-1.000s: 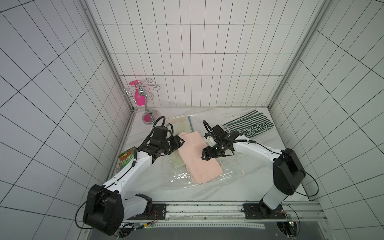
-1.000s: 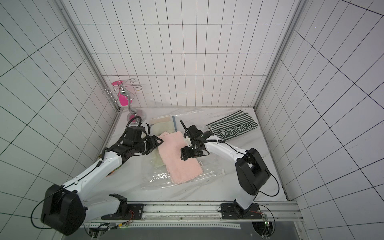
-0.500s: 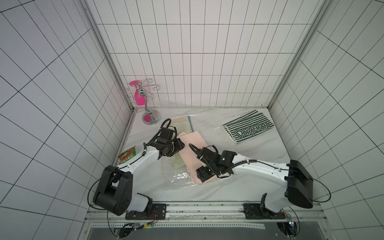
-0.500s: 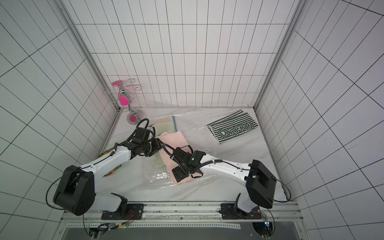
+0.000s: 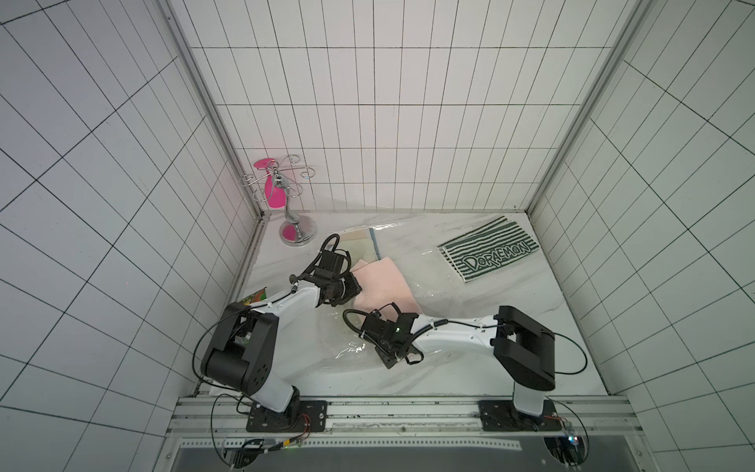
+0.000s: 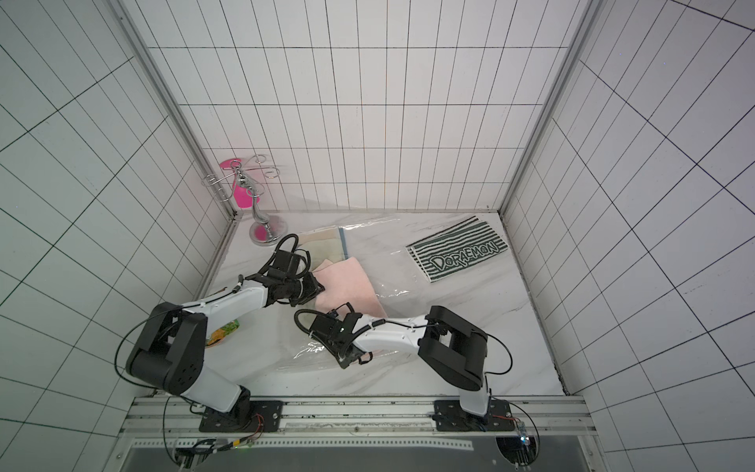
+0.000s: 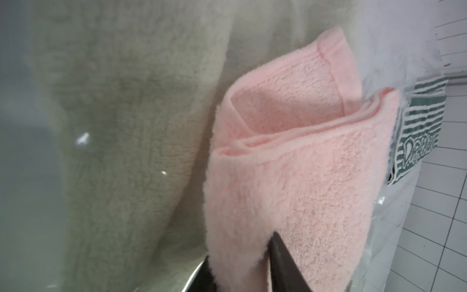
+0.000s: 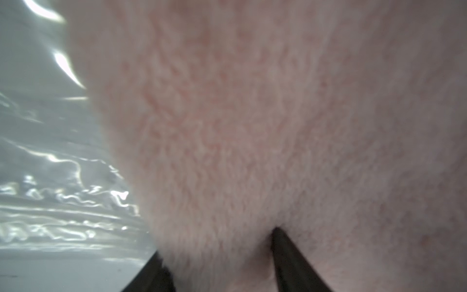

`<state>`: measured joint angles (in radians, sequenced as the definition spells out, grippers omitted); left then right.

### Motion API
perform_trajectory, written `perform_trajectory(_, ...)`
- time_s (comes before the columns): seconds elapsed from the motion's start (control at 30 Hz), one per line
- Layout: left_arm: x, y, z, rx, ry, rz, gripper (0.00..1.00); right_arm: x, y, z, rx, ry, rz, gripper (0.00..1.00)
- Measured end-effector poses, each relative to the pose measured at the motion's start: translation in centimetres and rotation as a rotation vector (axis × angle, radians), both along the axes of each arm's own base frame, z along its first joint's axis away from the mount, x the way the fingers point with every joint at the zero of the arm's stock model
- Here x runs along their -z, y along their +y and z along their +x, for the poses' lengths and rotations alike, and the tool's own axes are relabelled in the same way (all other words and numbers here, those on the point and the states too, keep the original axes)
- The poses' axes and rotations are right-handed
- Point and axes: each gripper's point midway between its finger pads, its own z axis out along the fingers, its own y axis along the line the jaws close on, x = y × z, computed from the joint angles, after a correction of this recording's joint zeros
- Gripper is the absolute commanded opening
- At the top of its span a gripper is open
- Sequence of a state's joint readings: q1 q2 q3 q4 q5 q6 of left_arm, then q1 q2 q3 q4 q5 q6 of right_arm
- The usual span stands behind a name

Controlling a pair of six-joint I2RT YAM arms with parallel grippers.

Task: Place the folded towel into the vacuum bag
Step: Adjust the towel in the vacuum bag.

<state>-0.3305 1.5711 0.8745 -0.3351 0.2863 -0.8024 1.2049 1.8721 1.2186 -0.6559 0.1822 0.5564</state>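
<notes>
— Towel [image 5: 384,282], where?
— Mid-table, slanted on the vacuum bag [image 5: 425,261]. With elbow bent, the left gripper [image 7: 240,245] pinches its left edge; the right gripper [image 8: 216,240], arm stretched low, clamps its near end.
— Room?
— Bare tabletop [image 5: 551,302] before the striped mat [image 5: 488,253]

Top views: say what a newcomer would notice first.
The pink towel at the table's middle stands out, with the left gripper and the right gripper each pinching an edge of it. Next come the striped Doraemon towel at the far right and the chrome stand with pink parts in the far left corner.
</notes>
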Motion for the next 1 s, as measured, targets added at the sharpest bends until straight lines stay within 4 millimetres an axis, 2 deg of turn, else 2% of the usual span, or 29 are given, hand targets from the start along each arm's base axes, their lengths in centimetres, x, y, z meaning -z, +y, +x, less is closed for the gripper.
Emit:
perform_trajectory(0.1, -0.5, -0.2, 0.5, 0.004, -0.014, -0.004, 0.00, -0.6, -0.1, 0.2, -0.018, -0.016, -0.001, 0.00)
perform_trajectory(0.17, -1.1, -0.3, 0.8, 0.010, -0.023, -0.003, 0.00, -1.6, -0.1, 0.2, -0.033, -0.024, 0.016, 0.00)
perform_trajectory(0.23, -2.0, -0.2, 1.3, 0.008, -0.030, -0.002, 0.00, -3.7, -0.2, 0.1, -0.056, -0.037, 0.050, 0.00)
perform_trajectory(0.33, -4.6, -0.4, 1.9, 0.011, -0.053, -0.010, 0.00, -8.2, -1.0, 0.3, -0.079, -0.074, 0.126, 0.00)
perform_trajectory(0.43, -8.8, -1.1, 2.4, 0.030, -0.114, -0.042, 0.00, -12.6, -3.2, 1.5, -0.062, -0.120, 0.200, 0.00)
perform_trajectory(0.53, -14.2, -2.5, 3.8, 0.053, -0.215, -0.095, 0.00, -16.0, -6.5, 4.0, 0.010, -0.152, 0.247, 0.00)
perform_trajectory(0.63, -19.1, -5.4, 5.8, 0.099, -0.304, -0.144, 0.00, -18.4, -10.1, 6.6, 0.093, -0.196, 0.247, 0.00)
perform_trajectory(0.7, -21.4, -8.4, 7.4, 0.149, -0.345, -0.184, 0.00, -19.8, -12.3, 7.8, 0.134, -0.224, 0.230, 0.00)
perform_trajectory(0.77, -22.0, -11.1, 8.6, 0.195, -0.347, -0.222, 0.00, -21.0, -14.1, 8.3, 0.161, -0.254, 0.206, 0.00)
perform_trajectory(0.83, -21.2, -13.3, 9.6, 0.234, -0.323, -0.247, 0.00, -21.9, -15.1, 8.2, 0.167, -0.272, 0.193, 0.00)
perform_trajectory(0.87, -20.5, -13.7, 9.7, 0.244, -0.306, -0.249, 0.00, -22.0, -15.3, 8.0, 0.162, -0.273, 0.192, 0.00)
perform_trajectory(0.93, -18.4, -13.6, 9.3, 0.251, -0.256, -0.237, 0.00, -21.7, -14.9, 7.5, 0.145, -0.252, 0.205, 0.00)
perform_trajectory(1.0, -16.5, -12.4, 8.5, 0.243, -0.228, -0.219, 0.00, -20.2, -13.8, 6.8, 0.115, -0.213, 0.221, 0.00)
